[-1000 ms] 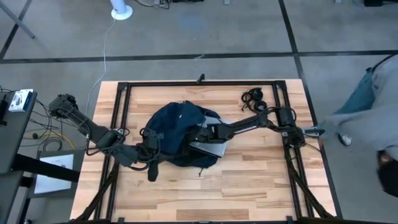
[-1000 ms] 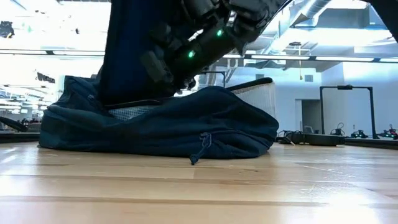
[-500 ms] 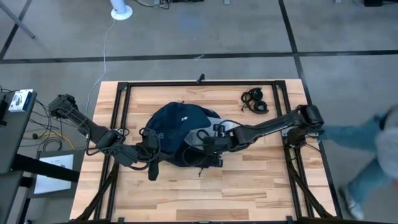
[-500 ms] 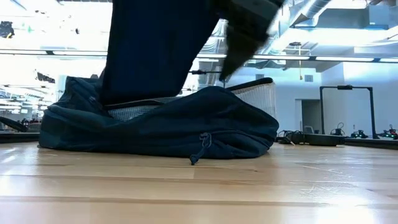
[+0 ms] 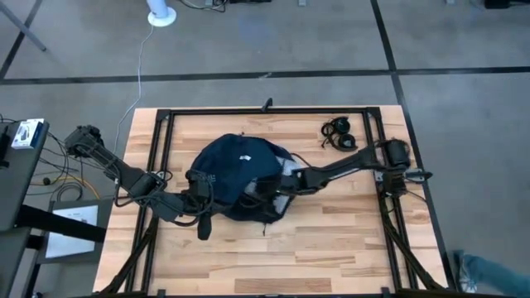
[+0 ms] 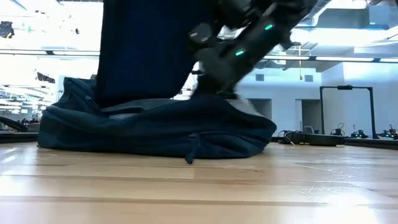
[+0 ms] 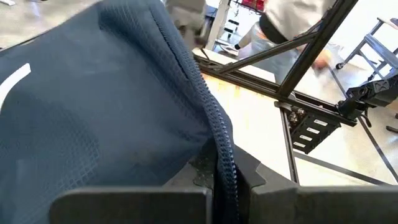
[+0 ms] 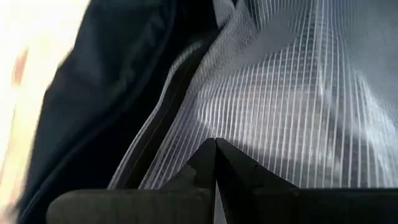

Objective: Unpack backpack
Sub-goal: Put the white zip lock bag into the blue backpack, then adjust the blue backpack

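The dark navy backpack (image 5: pixel 236 178) lies slumped mid-table, white grid lining showing at its open right side. The left gripper (image 7: pixel 225 180) is clenched on its zipper edge; the right gripper (image 8: pixel 215 163), fingers pressed together, is inside against the lining.

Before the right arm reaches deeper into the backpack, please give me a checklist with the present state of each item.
1. Left gripper shut on the backpack zipper edge: ok.
2. Right gripper fingers together at the grey mesh lining: ok.
3. Backpack resting on the table: ok.
4. Contents visible inside: cannot tell.
5. Black cables apart from the backpack: ok.
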